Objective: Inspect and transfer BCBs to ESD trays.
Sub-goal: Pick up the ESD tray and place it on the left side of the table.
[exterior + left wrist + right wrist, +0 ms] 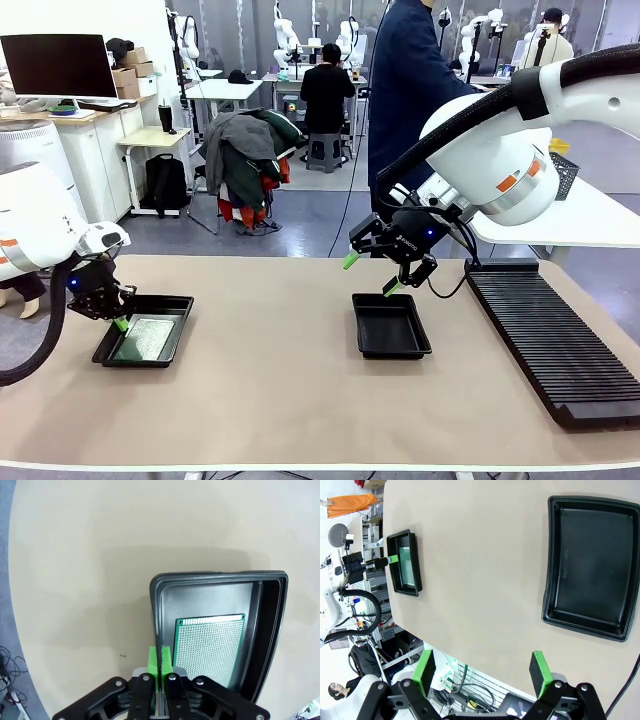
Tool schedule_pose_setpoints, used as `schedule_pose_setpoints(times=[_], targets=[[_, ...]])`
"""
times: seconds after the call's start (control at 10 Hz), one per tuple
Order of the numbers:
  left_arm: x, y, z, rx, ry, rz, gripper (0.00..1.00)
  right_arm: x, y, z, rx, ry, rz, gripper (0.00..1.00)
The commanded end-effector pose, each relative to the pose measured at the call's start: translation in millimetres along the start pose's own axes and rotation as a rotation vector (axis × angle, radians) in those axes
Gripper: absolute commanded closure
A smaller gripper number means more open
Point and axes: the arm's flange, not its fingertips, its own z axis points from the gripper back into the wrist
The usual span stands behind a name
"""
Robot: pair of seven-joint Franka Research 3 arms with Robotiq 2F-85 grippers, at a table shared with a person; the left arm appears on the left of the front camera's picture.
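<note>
BCB (pixel 147 338) lies in the ESD tray (pixel 178 300) by the left edge of the bench (pixel 280 410), just beside the left gripper (pixel 120 322), pads closed on the tray's rim; right gripper (pixel 369 275), spread wide, hovers above the central empty tray (pixel 388 328)

Bright, even light; every view sharp. A faint soft shadow lies on the table (pixel 100 555) just beyond the left gripper (pixel 160 654). Wrist views bow at their edges.
</note>
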Motion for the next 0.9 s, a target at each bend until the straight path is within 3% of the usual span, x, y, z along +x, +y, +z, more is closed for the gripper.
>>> schedule_pose_setpoints(times=[0.0, 0.3, 0.4, 0.6, 0.7, 0.8], targets=[[0.1, -0.3, 1.2, 0.0, -0.001, -0.001, 0.97, 2.0, 2.0, -2.8, -0.013, -0.013, -0.02, 0.0], [-0.3, 0.8, 1.3, 0.01, 0.015, 0.008, 0.95, 2.0, 2.0, -2.8, -0.013, -0.013, -0.02, 0.0], [-0.2, -1.2, 3.4, 0.024, 0.027, 0.005, 0.78, 2.0, 2.0, -2.8, -0.013, -0.013, -0.02, 0.0], [0.7, -2.0, 8.6, 0.047, 0.04, 0.008, 0.76, 2.0, 2.0, -2.8, -0.013, -0.013, -0.02, 0.0], [-0.1, -2.9, 13.5, 0.06, 0.041, 0.014, 0.57, 2.0, 2.0, -2.8, -0.013, -0.013, -0.02, 0.0], [0.0, -3.9, 18.2, 0.06, 0.049, -0.004, 0.64, 2.0, 2.0, -2.8, -0.013, -0.013, -0.02, 0.0]])
